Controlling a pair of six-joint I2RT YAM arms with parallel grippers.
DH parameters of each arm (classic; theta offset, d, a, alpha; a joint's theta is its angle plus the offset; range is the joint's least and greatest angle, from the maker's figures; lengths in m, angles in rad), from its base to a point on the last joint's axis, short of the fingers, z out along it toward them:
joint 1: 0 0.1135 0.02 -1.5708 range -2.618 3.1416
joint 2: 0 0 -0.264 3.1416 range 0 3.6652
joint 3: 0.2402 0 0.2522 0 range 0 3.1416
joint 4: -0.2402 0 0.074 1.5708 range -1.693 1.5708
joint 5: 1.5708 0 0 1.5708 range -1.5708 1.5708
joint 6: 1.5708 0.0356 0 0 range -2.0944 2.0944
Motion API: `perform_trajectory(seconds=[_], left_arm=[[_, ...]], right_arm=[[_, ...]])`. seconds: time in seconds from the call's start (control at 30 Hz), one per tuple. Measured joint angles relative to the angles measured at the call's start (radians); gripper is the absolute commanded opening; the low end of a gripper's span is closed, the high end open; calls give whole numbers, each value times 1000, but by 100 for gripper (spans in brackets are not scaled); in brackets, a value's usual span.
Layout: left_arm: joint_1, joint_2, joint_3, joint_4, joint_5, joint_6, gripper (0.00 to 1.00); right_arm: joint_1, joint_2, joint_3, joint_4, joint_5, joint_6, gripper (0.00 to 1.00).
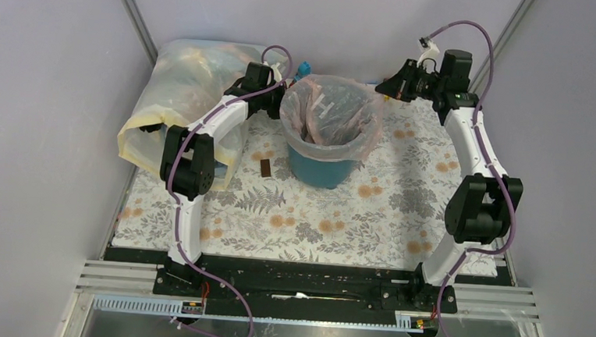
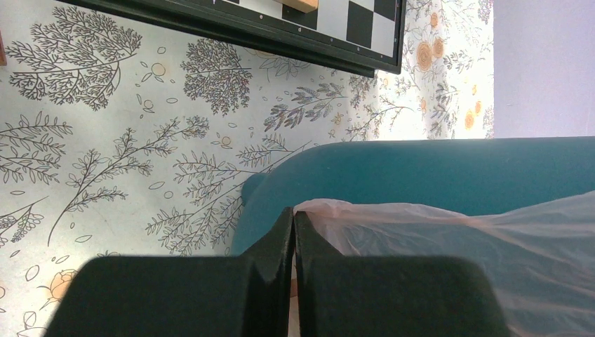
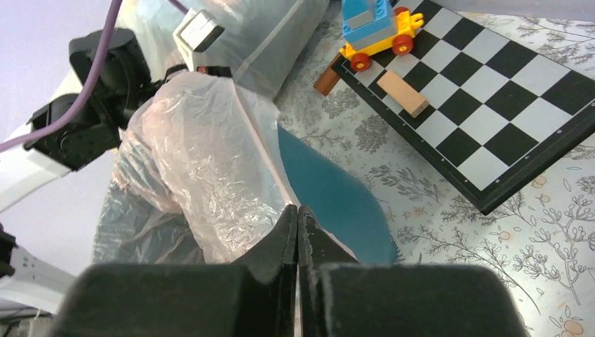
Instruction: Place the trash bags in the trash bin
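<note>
From above, the bag [image 1: 331, 108] sits in the bin [image 1: 322, 168] at the back middle of the surface [image 1: 370, 220]. Its mouth is folded out over the rim. The left claw [image 1: 288, 83] and right claw [image 1: 383, 87] are at opposite sides of the rim, and the sack [image 1: 178, 91] lies to the left. I judge the step to be seating the bag's edge. Next, each claw should pull its edge down over the rim and let go without lifting the film out.

In the left wrist view the jaws are together, apparently nipping the bag's edge just above the bin wall.

In the right wrist view the jaws are likewise together on the film at the rim. A chessboard [image 3: 491, 105] carries a toy car [image 3: 375, 28] and a block [image 3: 402, 93].

No brand or writing is legible in any view.
</note>
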Motion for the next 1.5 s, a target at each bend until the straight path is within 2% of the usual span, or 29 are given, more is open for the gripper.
perform_trajectory(seconds=[0.27, 0.5, 0.77, 0.83, 0.93, 1.0, 1.13, 1.33, 1.5], left_arm=[[0, 1, 0, -2, -3, 0, 0], [0, 20, -4, -12, -25, -5, 0], [-2, 24, -98, 10, -50, -19, 0], [-2, 24, -113, 12, -54, -19, 0], [-5, 24, -134, 28, -57, -20, 0], [-5, 23, -144, 35, -57, -20, 4], [-5, 8, -155, 40, -61, -23, 20], [-5, -61, -156, 57, -105, -42, 38], [-3, -183, -208, 61, -207, -63, 47]], right_arm=[[-11, 42, -24, 56, 40, 79, 0], [-11, 55, -118, 72, 48, 88, 0], [-8, 58, -177, 79, 74, 91, 1], [-8, 58, -175, 74, 90, 89, 21], [-7, 58, -149, 11, 148, 72, 37], [-6, 57, -99, -61, 207, 44, 44], [-2, 34, 12, -169, 314, -12, 53], [85, -88, 93, -244, 441, -101, 51], [264, -121, 154, -298, 489, -180, 28]])
